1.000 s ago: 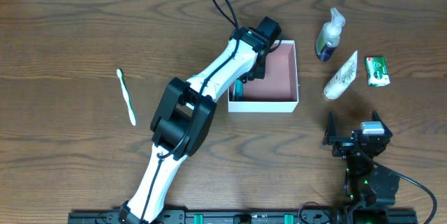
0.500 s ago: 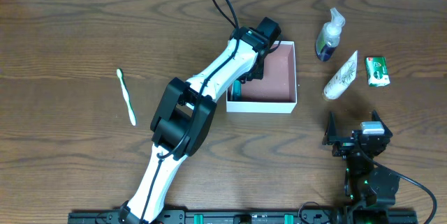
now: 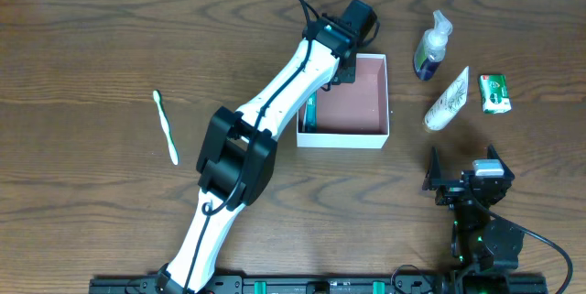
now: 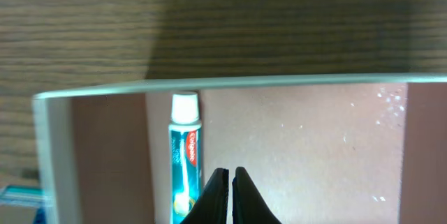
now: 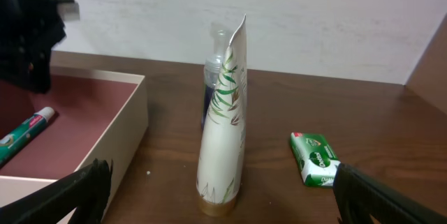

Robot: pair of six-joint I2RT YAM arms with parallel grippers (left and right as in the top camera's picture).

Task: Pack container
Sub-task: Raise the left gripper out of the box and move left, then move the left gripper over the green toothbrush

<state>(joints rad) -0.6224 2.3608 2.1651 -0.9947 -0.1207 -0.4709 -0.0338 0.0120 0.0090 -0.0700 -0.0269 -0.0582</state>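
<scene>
The container (image 3: 374,131) is a square white-walled box with a dusty pink floor, at the table's middle back. A Colgate toothpaste tube (image 3: 309,111) lies inside along its left wall. My left gripper (image 3: 341,67) hangs over the container's far part, shut and empty. In the left wrist view the closed fingertips (image 4: 229,182) sit just right of the toothpaste (image 4: 185,158), with the container's far wall (image 4: 293,81) ahead. My right gripper (image 3: 463,158) is open and empty near the front right. In the right wrist view it (image 5: 220,175) faces a standing leaf-print tube (image 5: 223,126).
A white-green toothbrush (image 3: 165,127) lies at the left. A pump bottle (image 3: 431,47), the leaf-print tube (image 3: 447,99) and a green soap packet (image 3: 494,92) lie right of the container. The right wrist view shows the packet (image 5: 316,158) and the container's wall (image 5: 119,137).
My left gripper has drawn back from the container's left side toward its far edge. The toothpaste stays lying in the container. The right arm has not moved.
</scene>
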